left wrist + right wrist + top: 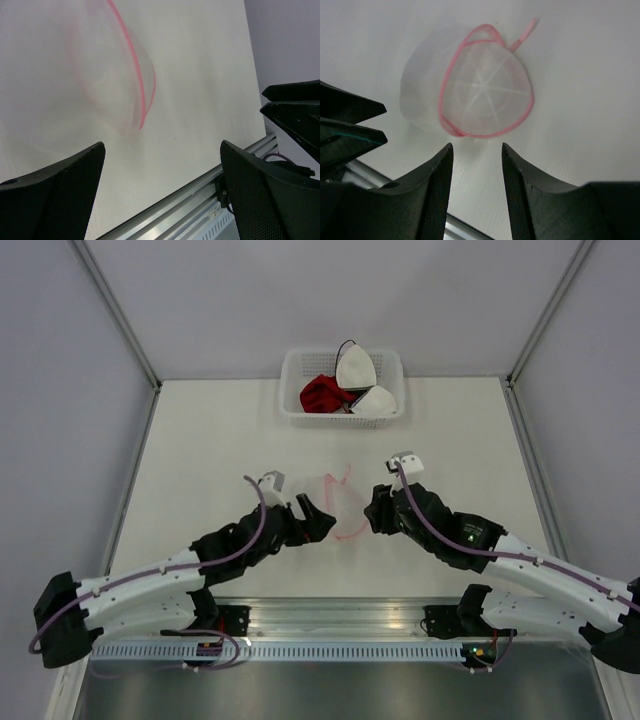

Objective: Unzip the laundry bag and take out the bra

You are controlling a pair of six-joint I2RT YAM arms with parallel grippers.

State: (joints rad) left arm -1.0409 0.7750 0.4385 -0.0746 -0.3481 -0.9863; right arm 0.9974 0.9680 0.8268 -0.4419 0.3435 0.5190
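The laundry bag [340,505], a small see-through white mesh dome with pink zipper trim, lies on the table between my two grippers. In the right wrist view the laundry bag [480,100] shows its ribbed round face, with nothing coloured visible inside. My right gripper [477,146] is open just short of the bag's near rim, nothing between its fingers; it sits right of the bag [375,505]. My left gripper [315,518] stands wide open and empty [162,144] left of the bag [120,75]. A red garment [320,393] lies in the basket; I cannot tell whether it is the bra.
A white plastic basket [290,390] stands at the table's far edge, holding two white dome pouches [355,368] beside the red garment. The aluminium rail [200,195] runs along the near edge. Grey walls close in both sides.
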